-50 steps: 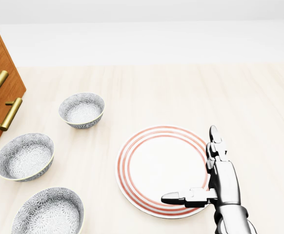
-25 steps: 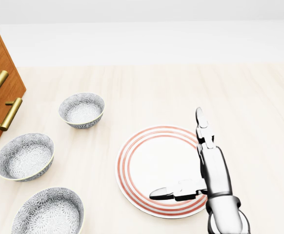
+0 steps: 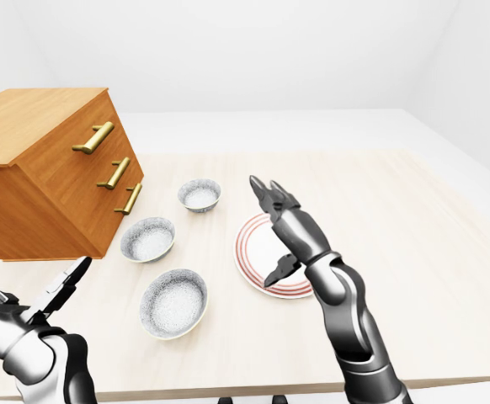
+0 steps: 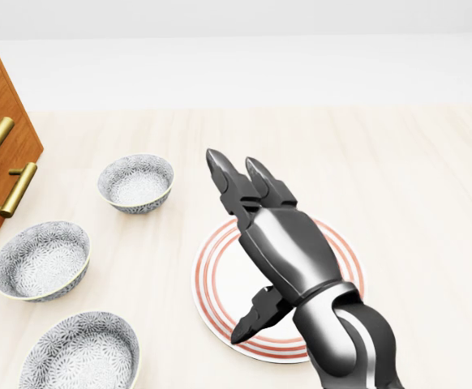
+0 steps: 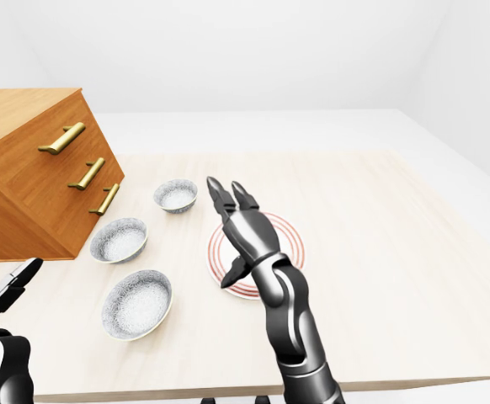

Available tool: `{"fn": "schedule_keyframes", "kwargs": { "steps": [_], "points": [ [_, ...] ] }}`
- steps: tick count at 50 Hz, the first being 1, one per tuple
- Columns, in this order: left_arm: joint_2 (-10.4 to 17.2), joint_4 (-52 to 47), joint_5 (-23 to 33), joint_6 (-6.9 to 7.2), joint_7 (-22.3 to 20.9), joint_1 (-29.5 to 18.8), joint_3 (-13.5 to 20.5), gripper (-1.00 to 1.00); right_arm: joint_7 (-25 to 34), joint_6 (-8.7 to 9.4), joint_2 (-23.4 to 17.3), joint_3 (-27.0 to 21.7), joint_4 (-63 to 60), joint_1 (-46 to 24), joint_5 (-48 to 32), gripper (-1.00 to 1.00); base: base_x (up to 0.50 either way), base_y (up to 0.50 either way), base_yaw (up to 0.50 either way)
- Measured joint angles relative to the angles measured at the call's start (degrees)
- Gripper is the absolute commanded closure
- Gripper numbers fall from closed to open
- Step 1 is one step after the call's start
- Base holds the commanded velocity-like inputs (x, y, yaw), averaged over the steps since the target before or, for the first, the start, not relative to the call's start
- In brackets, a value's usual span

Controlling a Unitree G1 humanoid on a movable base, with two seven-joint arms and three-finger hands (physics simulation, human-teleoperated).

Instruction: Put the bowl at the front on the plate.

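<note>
Three patterned grey bowls stand in a column left of the plate: the lowest bowl [image 4: 80, 352] at the head view's bottom edge, a middle bowl [image 4: 41, 260], and the top bowl [image 4: 136, 183]. The white plate [image 4: 216, 279] with red rings lies to their right. My right hand [image 4: 238, 243] hovers over the plate, open, two fingers [image 4: 220, 178] pointing up-left and the thumb spread low; it holds nothing. It hides much of the plate. My left hand [image 3: 62, 288] shows low at the left-eye view's left, open and empty, apart from the bowls.
A wooden drawer cabinet [image 3: 51, 177] with brass handles stands at the left, close to the middle bowl. The light wooden table [image 4: 414, 178] stretches right of the plate, and its near edge [image 3: 253, 389] runs along the bottom of the left-eye view.
My right hand has swung left and up from the plate's right rim to over its middle, looming larger in the head view. Bowls and plate have not moved.
</note>
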Motion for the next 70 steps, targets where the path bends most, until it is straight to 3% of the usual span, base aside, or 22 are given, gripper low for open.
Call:
{"fn": "schedule_keyframes", "kwargs": {
  "steps": [15, 35, 70],
  "points": [
    [0.33, 0.02, 0.06, 0.00, 0.00, -0.41, 0.30, -1.00, 18.51, 0.00, 2.75, 0.60, -3.64, -2.61, -19.73, -1.00, 0.00, 0.00, 0.00],
    [0.86, 1.09, 0.63, 0.00, 0.00, -0.98, 0.01, -1.00, 18.56, 0.00, 5.70, 3.51, -3.83, -1.80, -35.31, -1.00, 0.00, 0.00, 0.00],
    [1.06, 1.00, 0.46, 0.00, 0.00, -1.14, 0.16, -1.00, 18.56, 0.00, 7.12, 8.37, -6.16, 3.78, -37.43, -1.00, 0.00, 0.00, 0.00]
  ]
}}
